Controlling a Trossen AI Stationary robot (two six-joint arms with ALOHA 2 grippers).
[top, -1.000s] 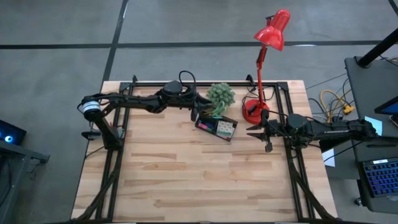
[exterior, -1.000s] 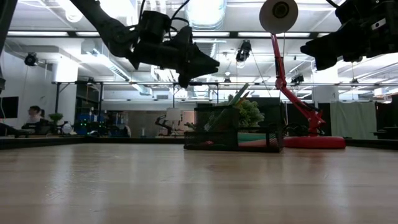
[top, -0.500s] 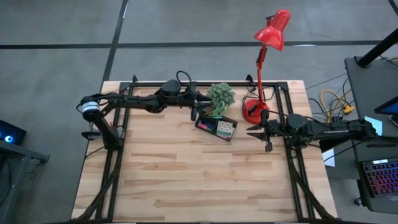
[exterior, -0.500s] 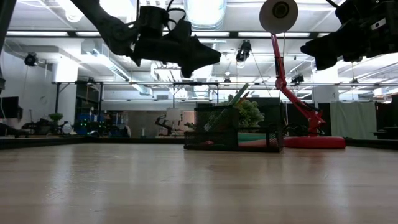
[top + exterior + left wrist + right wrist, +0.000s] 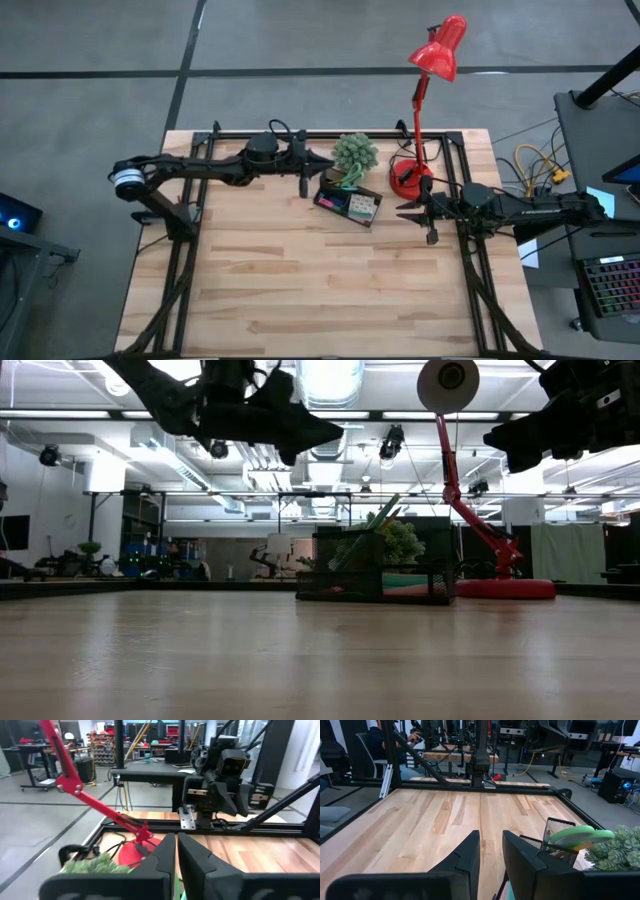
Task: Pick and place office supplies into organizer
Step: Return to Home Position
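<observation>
Task near end — no loose supplies visible on desk. Organizer at back centre, just beside plant, holds colourful items; green scissors stand in it. Left to do, by my read: only arm retreat. Left hand empty, fingers almost touching, high above desk. Versus second ago — pulled back from organizer, risen. Right hand empty, narrow gap, unmoved near lamp base.

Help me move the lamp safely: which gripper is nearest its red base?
The right gripper, hanging just beside the lamp base. The left gripper is farther off, on the other side of the potted plant.
</observation>
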